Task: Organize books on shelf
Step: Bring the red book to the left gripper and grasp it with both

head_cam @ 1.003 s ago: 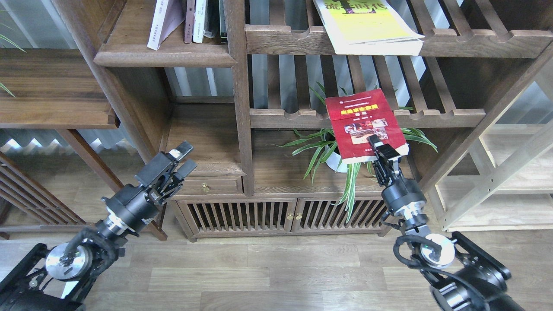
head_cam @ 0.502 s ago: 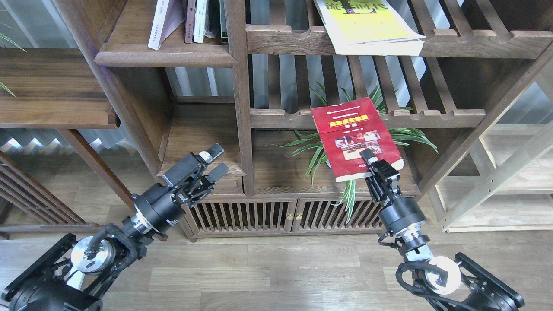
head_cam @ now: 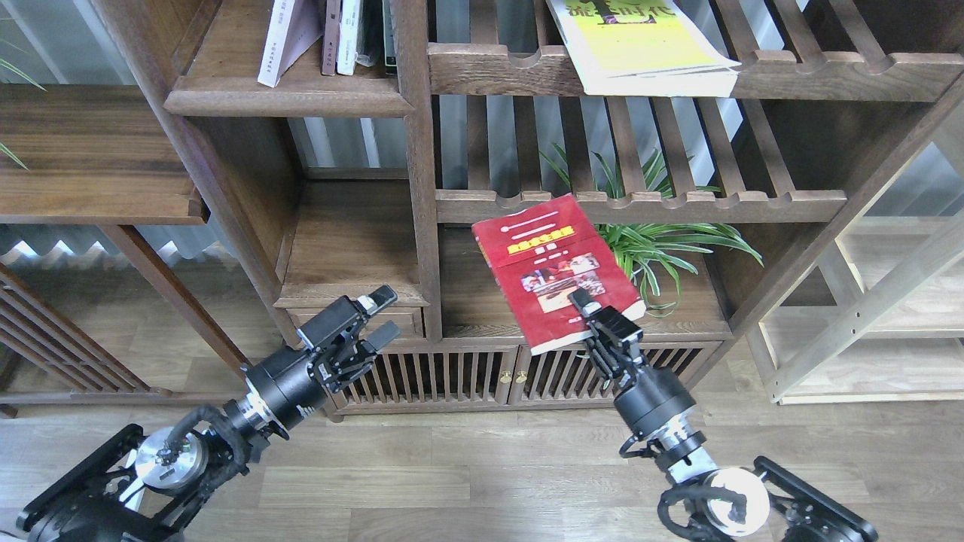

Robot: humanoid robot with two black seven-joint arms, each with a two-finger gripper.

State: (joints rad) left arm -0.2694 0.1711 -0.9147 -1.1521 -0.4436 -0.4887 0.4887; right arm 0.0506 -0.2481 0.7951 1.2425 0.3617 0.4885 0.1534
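Note:
My right gripper [head_cam: 593, 312] is shut on the near edge of the red book [head_cam: 550, 263], which has a yellow title band and photos. It holds the book tilted in front of the lower middle compartment. The yellow-green book [head_cam: 640, 41] lies flat on the upper slatted shelf at the right, and a white book's edge [head_cam: 663, 84] shows beneath it. The solid dark-brown shelf [head_cam: 286, 98] at the upper left holds several thin books standing or leaning. My left gripper [head_cam: 380, 316] is open and holds nothing, in front of the small drawer below that shelf.
A potted spider plant [head_cam: 663, 245] stands behind and to the right of the red book. A slatted rail [head_cam: 715, 203] runs above it. A low cabinet with slatted doors [head_cam: 452, 376] sits below. A light wooden rack [head_cam: 866, 316] is at the right, and a dark ledge [head_cam: 90, 165] at the left.
My right gripper has carried the red book left and toward me, off the slatted rail and clear of the plant. My left gripper has moved right and a little lower, still open.

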